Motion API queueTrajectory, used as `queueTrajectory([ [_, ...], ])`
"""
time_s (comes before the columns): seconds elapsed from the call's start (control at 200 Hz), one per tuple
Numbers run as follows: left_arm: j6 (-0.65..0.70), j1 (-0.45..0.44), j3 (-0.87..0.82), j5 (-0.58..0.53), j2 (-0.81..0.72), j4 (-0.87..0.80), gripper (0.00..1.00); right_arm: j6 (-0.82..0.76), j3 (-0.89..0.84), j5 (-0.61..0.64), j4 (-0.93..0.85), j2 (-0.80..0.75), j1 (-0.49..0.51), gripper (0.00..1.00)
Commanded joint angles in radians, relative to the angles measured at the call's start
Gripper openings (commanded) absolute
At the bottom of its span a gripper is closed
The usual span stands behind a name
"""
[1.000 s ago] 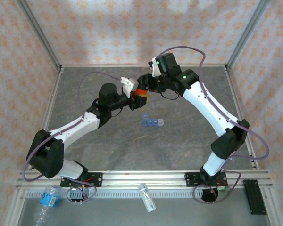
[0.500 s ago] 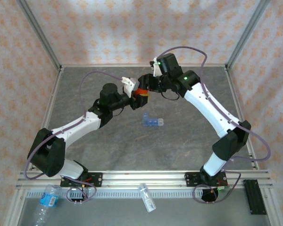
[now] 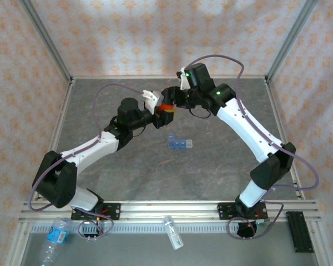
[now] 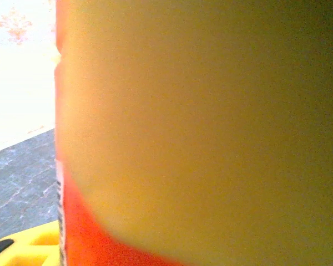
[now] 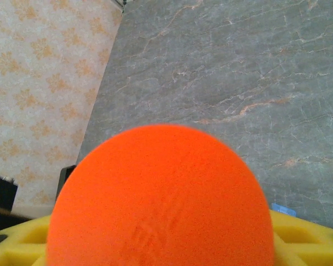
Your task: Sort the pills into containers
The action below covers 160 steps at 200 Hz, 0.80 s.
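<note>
Your two arms have both crept a touch to the right, meeting at the orange cylindrical plastic vial [image 3: 164, 107]. Your left gripper [image 3: 161, 113] is clamped part-open around its body. Your right gripper [image 3: 170, 101] sits at the round orange cap [image 5: 161, 205], and I cannot tell whether it grips. The translucent blue plastic pill-organizer strip [image 3: 179, 143] lies on the grey marbled table [image 3: 211, 172], nearer the bases, untouched.

The left arm [image 3: 94, 147] and right arm [image 3: 244, 124] meet over the far middle of the surface [image 3: 211, 172], closing that gap around an orange vial [image 3: 165, 107]. Just nearer, the blue pill organizer [image 3: 179, 144] lies with bare surface all round, open from above and from the near side.
</note>
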Motion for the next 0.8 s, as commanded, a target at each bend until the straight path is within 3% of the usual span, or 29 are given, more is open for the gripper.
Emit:
queueTrajectory([
  [0.0, -0.012, 0.012, 0.018, -0.027, -0.009, 0.043, 0.00, 0.019, 0.024, 0.023, 0.000, -0.054, -0.005, 0.69],
  [0.115, -0.009, 0.013, 0.016, -0.011, -0.007, 0.039, 0.00, 0.024, 0.039, 0.032, -0.002, -0.057, -0.016, 0.79],
  [0.4, 0.003, 0.012, 0.026, 0.042, -0.001, -0.003, 0.00, 0.063, 0.058, -0.013, 0.032, -0.046, -0.041, 0.85],
  [0.6, 0.030, 0.012, 0.051, 0.078, 0.000, -0.066, 0.00, 0.073, 0.075, -0.058, 0.042, -0.020, -0.043, 0.86],
  [0.796, 0.038, 0.011, 0.057, 0.086, -0.003, -0.084, 0.00, 0.078, 0.090, -0.106, 0.046, 0.006, -0.043, 0.80],
])
